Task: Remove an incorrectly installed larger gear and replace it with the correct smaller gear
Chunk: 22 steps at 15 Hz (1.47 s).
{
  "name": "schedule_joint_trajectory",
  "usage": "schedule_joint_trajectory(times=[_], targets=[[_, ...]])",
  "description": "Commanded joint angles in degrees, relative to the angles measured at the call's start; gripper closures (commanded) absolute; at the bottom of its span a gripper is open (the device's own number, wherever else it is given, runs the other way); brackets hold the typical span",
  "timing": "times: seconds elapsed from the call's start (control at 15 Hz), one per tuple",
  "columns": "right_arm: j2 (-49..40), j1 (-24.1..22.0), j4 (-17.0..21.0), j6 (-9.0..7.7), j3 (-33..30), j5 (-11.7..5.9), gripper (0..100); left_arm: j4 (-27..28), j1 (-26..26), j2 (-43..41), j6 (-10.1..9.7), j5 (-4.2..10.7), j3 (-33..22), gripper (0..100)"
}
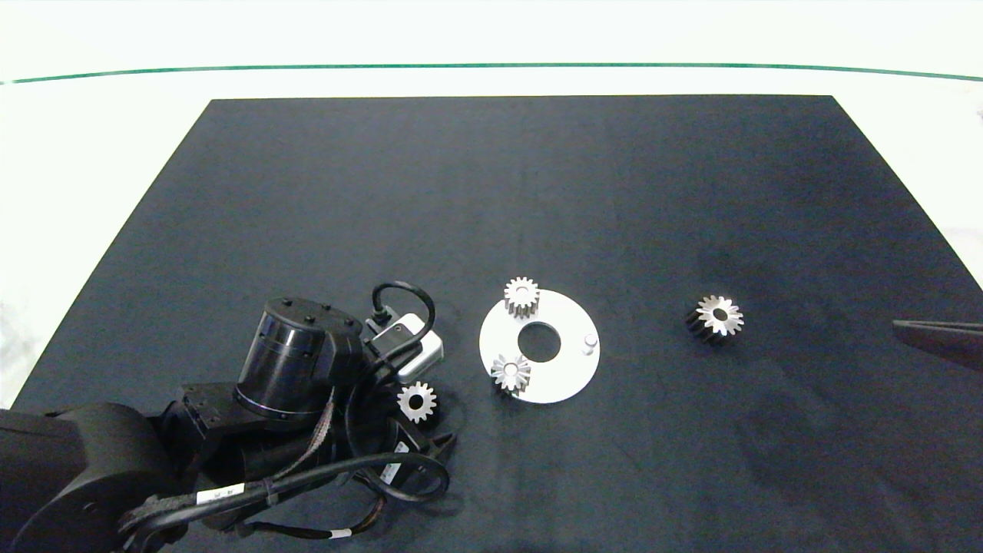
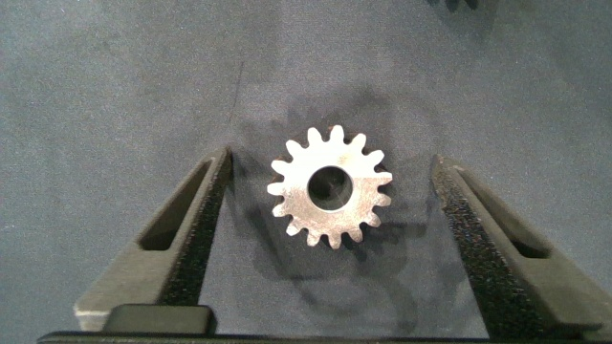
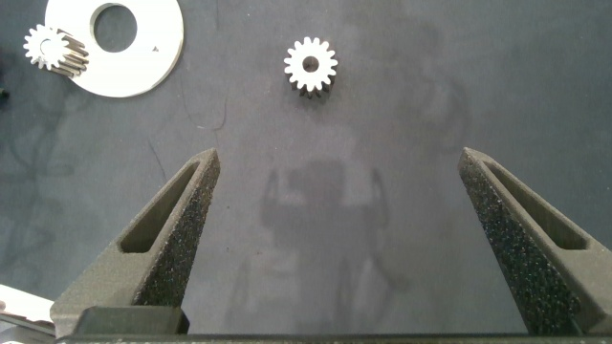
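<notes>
The smaller gear [image 1: 417,402] lies flat on the dark mat [image 1: 537,192], near side of the desk, just left of the round silver plate [image 1: 564,380]. The left gripper [image 2: 325,205] hangs right over it, fingers [image 2: 196,225] spread wide with one on each side of the gear, neither touching it. From the left wrist camera the gear's blunt teeth and round bore sit squarely in the gap.

On the plate, two silver gears are mounted: one at the far edge [image 1: 521,296], one at the near-left edge [image 1: 511,373]. A small peg [image 1: 590,341] stands bare on the plate's right side, beside the big centre hole.

Well off to the right lies the larger gear [image 1: 715,317], dark-sided with a bright top, alone on the mat and apart from everything.

The right gripper [image 3: 335,239] sits at the right edge of the desk, only a fingertip [image 1: 937,334] poking into the overhead view. Its fingers [image 3: 163,239] are wide apart and hold nothing, with the larger gear farther out ahead of them on the mat.
</notes>
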Motion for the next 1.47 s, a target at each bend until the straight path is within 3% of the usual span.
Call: schedule_joint_trajectory(times=[0.07, 1.47], targets=[[0.2, 0.1, 0.2, -0.05, 0.0, -0.04, 0, -0.1, 0.0, -0.1, 0.01, 0.02, -0.2, 23], [0.0, 0.1, 0.2, 0.04, 0.8, 0.05, 0, -1.2, -0.4, -0.1, 0.10, 0.90, 0.2, 65]])
